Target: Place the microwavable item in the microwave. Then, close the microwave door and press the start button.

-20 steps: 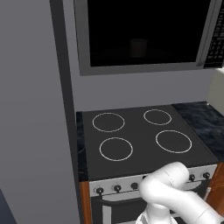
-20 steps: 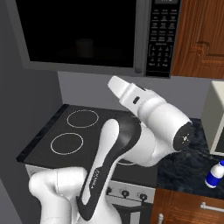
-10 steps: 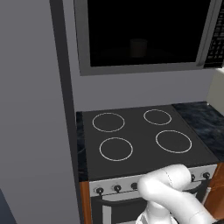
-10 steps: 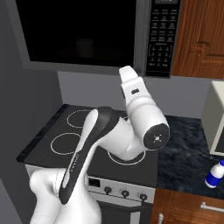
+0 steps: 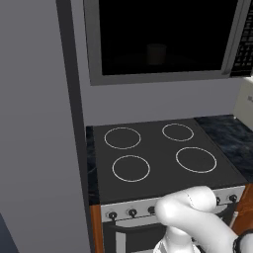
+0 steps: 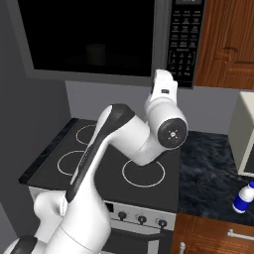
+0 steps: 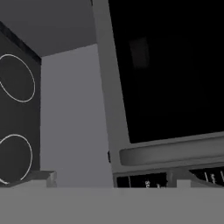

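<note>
Behind the black window of the large dark grey microwave [image 6: 161, 49], a small clear glass tumbler [image 5: 156, 53] shows as a faint pale shape standing upright near the middle of the cavity. Its contents cannot be made out through the dark glass.

The microwave door [image 5: 94, 44], a wide grey-framed panel, appears to sit flush with the front, so it looks closed. Its long grey bar handle [image 7: 170, 151] lies along the door edge nearest the black keypad panel with white lettering [image 6: 182, 39].

The robot's fingers [image 7: 47, 176] are spread wide and hold nothing. They point up at the microwave from just below its keypad side.

Judging by its look, the tumbler would be light, rigid, smooth and breakable, and liable to spill if tipped. The safest hold would be across its straight sides at mid-height, kept upright. With the glass inside and the door seemingly shut, no further hold on it seems needed; the start button looks like the remaining step.

Below the microwave sits a flat black cooktop with four white rings [image 5: 163, 158], with nothing standing on it. To the keypad side of the microwave hangs a brown wooden cabinet [image 6: 225, 44]. Below that, on the dark speckled tabletop [image 6: 208, 173], stand a cream-white boxy toaster oven [image 6: 246, 134] and a small white bottle with a blue cap [image 6: 244, 198].
</note>
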Available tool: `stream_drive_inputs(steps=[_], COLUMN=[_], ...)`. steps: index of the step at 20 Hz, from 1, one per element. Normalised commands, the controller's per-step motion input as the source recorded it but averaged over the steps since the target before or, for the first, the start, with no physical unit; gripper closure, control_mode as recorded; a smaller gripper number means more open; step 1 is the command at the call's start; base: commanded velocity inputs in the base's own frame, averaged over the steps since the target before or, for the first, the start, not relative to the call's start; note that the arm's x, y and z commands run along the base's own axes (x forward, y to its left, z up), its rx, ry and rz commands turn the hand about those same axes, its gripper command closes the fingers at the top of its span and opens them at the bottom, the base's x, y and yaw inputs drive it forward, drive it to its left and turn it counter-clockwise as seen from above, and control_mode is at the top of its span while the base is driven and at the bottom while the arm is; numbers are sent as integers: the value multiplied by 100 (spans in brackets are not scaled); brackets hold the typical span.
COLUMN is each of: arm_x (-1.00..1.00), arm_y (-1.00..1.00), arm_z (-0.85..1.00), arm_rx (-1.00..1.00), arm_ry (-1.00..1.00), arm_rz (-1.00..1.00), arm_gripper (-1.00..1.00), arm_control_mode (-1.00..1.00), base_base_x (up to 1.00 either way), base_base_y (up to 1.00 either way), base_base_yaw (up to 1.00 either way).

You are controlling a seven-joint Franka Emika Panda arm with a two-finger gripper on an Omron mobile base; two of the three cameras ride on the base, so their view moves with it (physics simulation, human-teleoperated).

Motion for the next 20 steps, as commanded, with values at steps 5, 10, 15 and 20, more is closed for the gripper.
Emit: stream_drive_inputs(steps=[5, 10, 15, 20], arm_x=[54, 55, 47, 42], arm_y=[-23, 0, 0, -4], arm_z=[-8, -18, -6, 0], arm_rx=[26, 12, 8, 3], arm_ry=[15, 7, 6, 0], arm_rz=[0, -1, 0, 0], arm_gripper=[-100, -100, -100, -100], arm_control_mode=[-100, -100, -100, -100], base_base_x=[0, 0, 0, 0], base_base_y=[0, 0, 0, 0], base_base_yaw=[0, 0, 0, 0])
